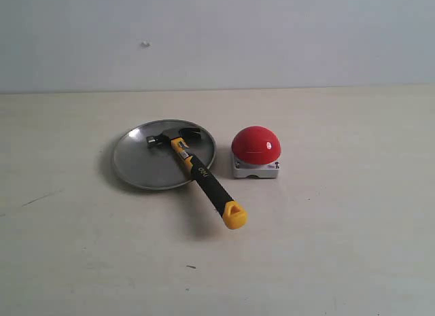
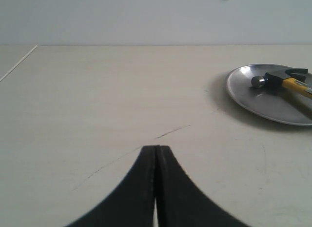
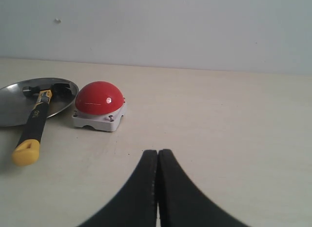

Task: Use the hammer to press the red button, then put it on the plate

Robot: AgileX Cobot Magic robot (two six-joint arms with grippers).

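Note:
The hammer [image 1: 197, 169] lies with its dark head inside the silver plate [image 1: 136, 163] and its black handle crossing the rim, the yellow end raised above the table. The red button [image 1: 255, 144] on its grey base stands just right of the plate. Neither gripper shows in the exterior view. In the left wrist view my left gripper [image 2: 157, 148] is shut and empty, well away from the plate [image 2: 263, 102] and the hammer [image 2: 282, 82]. In the right wrist view my right gripper [image 3: 158, 151] is shut on nothing, a short way from the button [image 3: 99, 98], hammer [image 3: 33, 127] and plate [image 3: 12, 105].
A pale wooden table [image 1: 340, 248] carries everything, with a plain light wall [image 1: 272, 30] behind it. A thin dark scratch [image 2: 171, 132] marks the tabletop ahead of my left gripper.

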